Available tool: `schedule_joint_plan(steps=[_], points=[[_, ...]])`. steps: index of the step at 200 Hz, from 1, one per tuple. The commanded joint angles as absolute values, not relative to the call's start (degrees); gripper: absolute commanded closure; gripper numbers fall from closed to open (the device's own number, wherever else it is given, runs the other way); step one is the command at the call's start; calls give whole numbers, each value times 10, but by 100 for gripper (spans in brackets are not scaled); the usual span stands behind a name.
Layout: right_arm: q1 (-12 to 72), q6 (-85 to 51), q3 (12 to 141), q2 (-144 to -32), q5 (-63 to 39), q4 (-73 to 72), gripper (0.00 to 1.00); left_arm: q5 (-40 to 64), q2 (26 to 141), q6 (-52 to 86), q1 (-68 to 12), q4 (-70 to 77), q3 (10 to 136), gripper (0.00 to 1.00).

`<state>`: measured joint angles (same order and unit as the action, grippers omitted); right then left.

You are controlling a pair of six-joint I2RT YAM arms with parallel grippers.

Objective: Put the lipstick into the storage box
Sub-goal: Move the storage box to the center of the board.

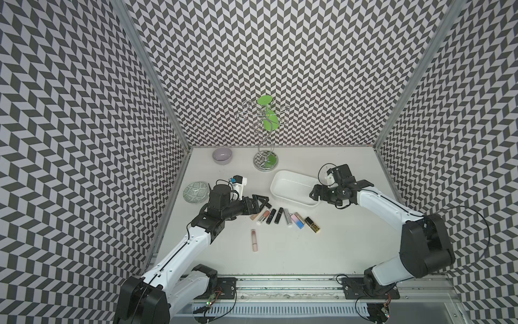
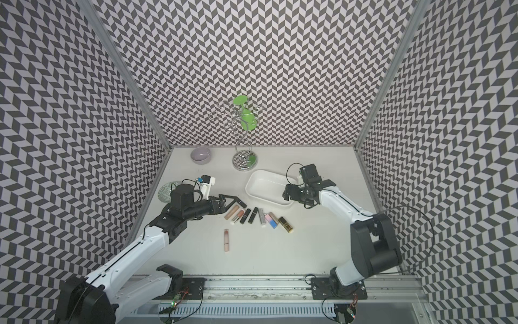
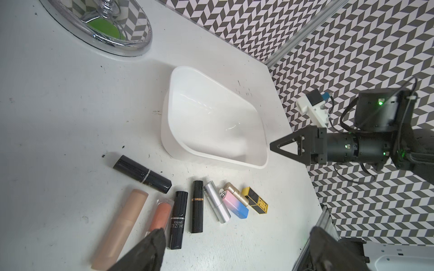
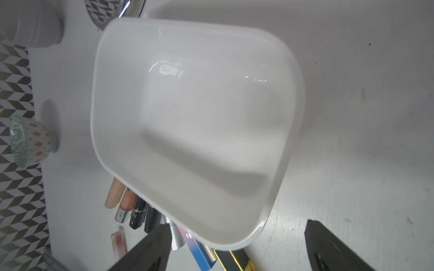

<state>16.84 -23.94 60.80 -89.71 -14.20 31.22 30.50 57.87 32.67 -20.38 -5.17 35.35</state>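
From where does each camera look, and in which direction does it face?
Top views: high over the table's front edge, facing down and toward the back wall; left arm and right arm show whole.
Left wrist: on the left arm, facing across the lipstick row to the storage box; left gripper open in the foreground, right gripper beyond the box.
Right wrist: on the right arm, looking down into the storage box; its open fingers show.
Shared: both wrist views show the storage box and lipstick row.

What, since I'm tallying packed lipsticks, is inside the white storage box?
Nothing: the storage box shows a bare white floor in the right wrist view. In both top views the right gripper hides one corner.
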Motion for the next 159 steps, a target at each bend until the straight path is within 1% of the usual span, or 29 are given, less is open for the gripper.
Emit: schedule_joint_plan(steps=[1, 20, 50, 83, 105, 136, 159], points=[[159, -227, 637, -944, -106, 302, 15, 297, 565, 312, -205, -77, 352, 1], [158, -217, 656, -974, -83, 304, 24, 293, 553, 309, -206, -88, 354, 1], [159, -208, 682, -1004, -63, 307, 45, 285, 540, 301, -206, -108, 353, 1], [168, -200, 708, -1031, -53, 312, 57, 283, 534, 298, -211, -111, 346, 1], [179, -197, 723, -1045, -46, 314, 60, 277, 532, 294, -214, -115, 343, 1], [190, -193, 746, -1064, -41, 319, 69, 269, 527, 287, -220, -124, 343, 1], [197, -188, 764, -1077, -36, 326, 69, 263, 521, 282, -220, -132, 344, 1]])
